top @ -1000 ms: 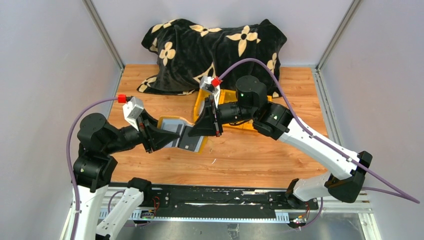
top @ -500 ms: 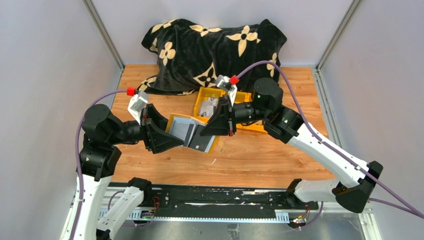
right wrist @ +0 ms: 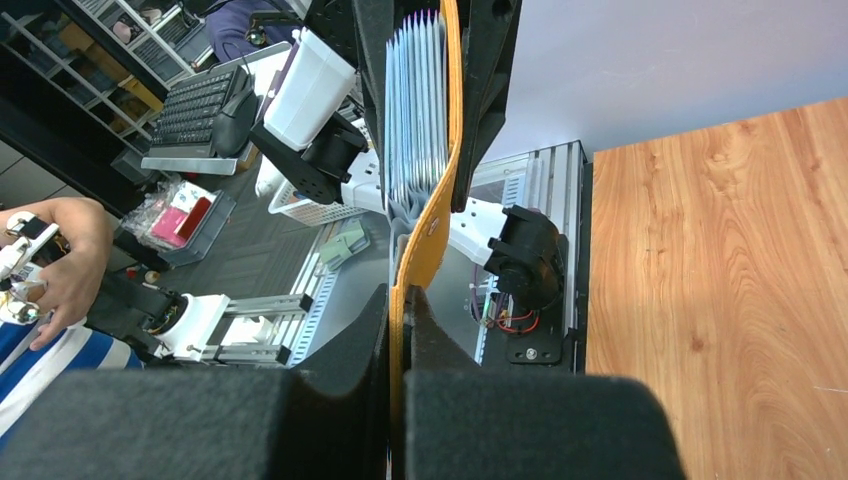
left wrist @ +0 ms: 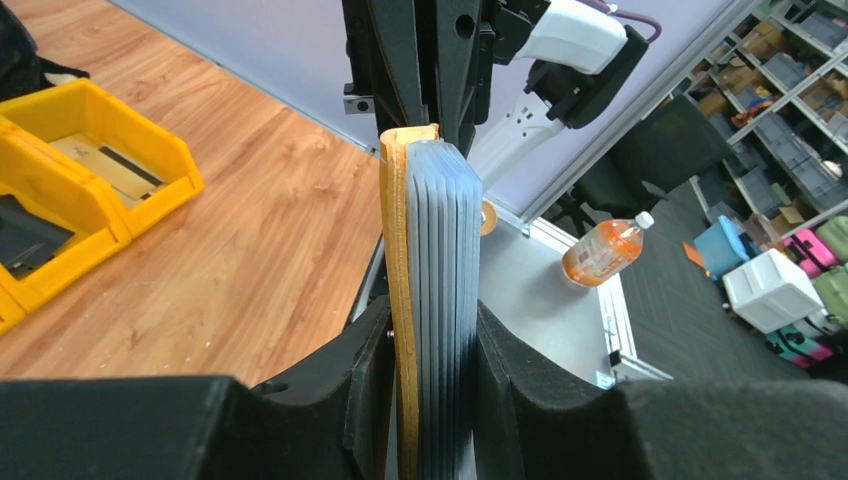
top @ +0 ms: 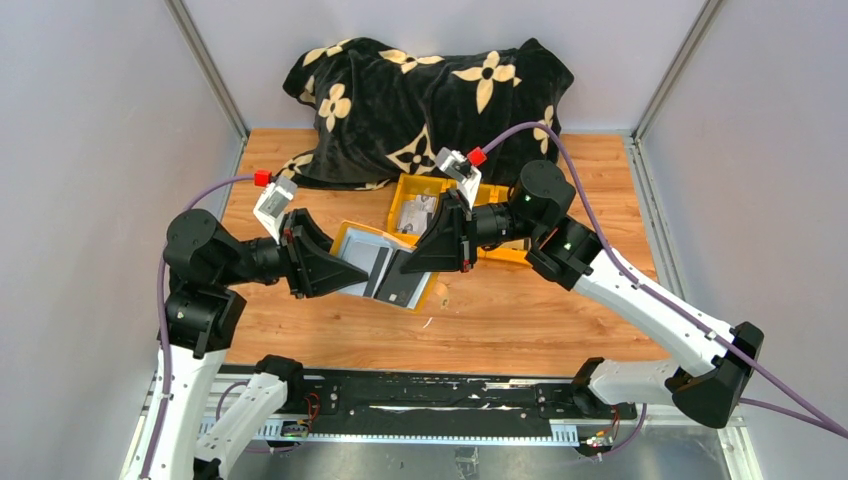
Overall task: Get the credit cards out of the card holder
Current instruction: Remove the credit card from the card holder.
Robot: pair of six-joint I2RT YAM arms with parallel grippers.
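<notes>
Card holder [top: 378,268]: held up over the table between both grippers, just in front of the yellow bins [top: 440,205].
Left gripper [top: 345,275]: fingers [left wrist: 365,360] clamped on the holder's pleated body, one on each side.
Right gripper [top: 408,262]: fingers [right wrist: 372,335] pinched tight on the mustard-yellow flap [right wrist: 425,240].
Holder's look: silvery panel from above; edge-on, blue-grey accordion pockets against a yellow cover.
Surface: wooden table [top: 520,320], with a black flower-print blanket [top: 430,90] at the back.
Room: pale grey walls.
Left wrist only: orange bottle [left wrist: 603,255] beyond the table.
Right wrist only: keyboard [right wrist: 205,100] and a person's hand [right wrist: 70,250].
</notes>
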